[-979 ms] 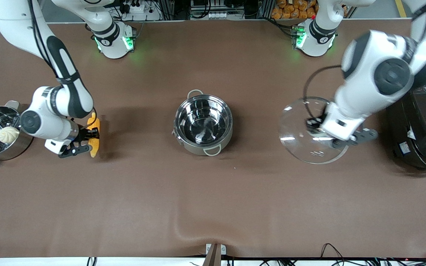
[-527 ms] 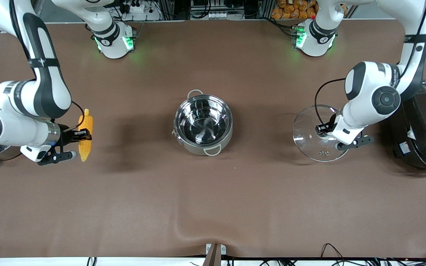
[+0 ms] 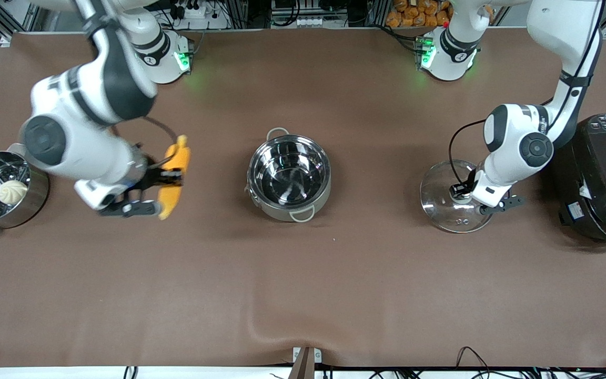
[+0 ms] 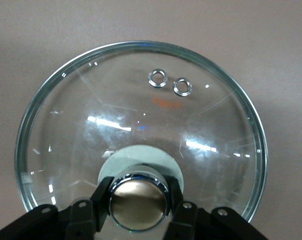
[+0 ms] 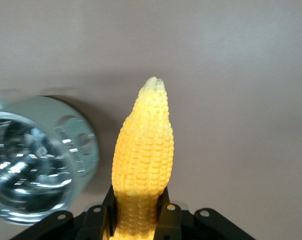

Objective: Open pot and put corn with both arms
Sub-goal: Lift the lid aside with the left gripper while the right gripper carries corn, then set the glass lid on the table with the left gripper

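Observation:
The pot (image 3: 288, 176) stands open and empty mid-table; part of it shows in the right wrist view (image 5: 36, 175). My right gripper (image 3: 169, 179) is shut on the corn (image 3: 172, 176) and holds it in the air between the steamer pot and the pot. In the right wrist view the corn (image 5: 143, 150) stands clamped between the fingers of that gripper (image 5: 136, 215). My left gripper (image 3: 461, 193) is shut on the knob (image 4: 138, 200) of the glass lid (image 3: 453, 210). The lid lies low over the table toward the left arm's end. It fills the left wrist view (image 4: 141, 115), with that gripper (image 4: 138, 202) round the knob.
A steel steamer pot (image 3: 34, 189) with a white bun (image 3: 12, 191) stands at the right arm's end. A large black rice cooker (image 3: 603, 179) stands at the left arm's end, close beside the lid. A brown cloth (image 3: 303, 289) covers the table.
My right arm has lifted the corn and carried it from beside the steamer pot toward the pot. My left arm has lowered the lid toward the table beside the rice cooker.

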`<action>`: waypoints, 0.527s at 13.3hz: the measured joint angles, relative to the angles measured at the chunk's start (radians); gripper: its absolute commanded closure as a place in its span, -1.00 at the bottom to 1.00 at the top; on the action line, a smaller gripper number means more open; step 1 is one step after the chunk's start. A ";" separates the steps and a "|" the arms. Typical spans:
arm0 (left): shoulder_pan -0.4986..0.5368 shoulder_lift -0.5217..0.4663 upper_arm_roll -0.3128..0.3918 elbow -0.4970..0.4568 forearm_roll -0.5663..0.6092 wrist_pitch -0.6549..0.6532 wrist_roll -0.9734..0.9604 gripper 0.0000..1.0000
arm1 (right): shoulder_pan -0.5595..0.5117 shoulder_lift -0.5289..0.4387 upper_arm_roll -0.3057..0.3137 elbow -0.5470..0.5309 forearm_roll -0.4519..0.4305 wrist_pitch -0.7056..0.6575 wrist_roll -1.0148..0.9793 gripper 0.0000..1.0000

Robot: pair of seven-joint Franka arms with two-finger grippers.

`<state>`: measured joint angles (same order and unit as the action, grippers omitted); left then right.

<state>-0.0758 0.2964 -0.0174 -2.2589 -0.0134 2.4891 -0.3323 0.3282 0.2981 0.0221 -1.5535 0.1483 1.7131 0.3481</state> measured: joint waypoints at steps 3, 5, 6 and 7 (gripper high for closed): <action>0.017 -0.001 0.000 -0.005 0.000 0.005 0.024 -0.99 | 0.136 0.006 0.008 0.006 -0.002 0.037 0.194 0.69; 0.022 -0.008 -0.001 0.003 0.000 0.009 0.027 -1.00 | 0.213 0.026 0.009 0.005 -0.007 0.103 0.306 0.69; 0.026 -0.018 -0.001 0.014 0.000 0.012 0.027 -1.00 | 0.245 0.041 0.009 0.004 -0.016 0.126 0.344 0.69; 0.038 -0.037 -0.001 0.030 0.000 0.011 0.031 -1.00 | 0.275 0.058 0.008 0.003 -0.027 0.152 0.378 0.69</action>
<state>-0.0383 0.2598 -0.0186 -2.2292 -0.0133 2.5005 -0.3008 0.6033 0.3564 0.0306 -1.5503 0.1212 1.8655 0.7256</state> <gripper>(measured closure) 0.233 0.656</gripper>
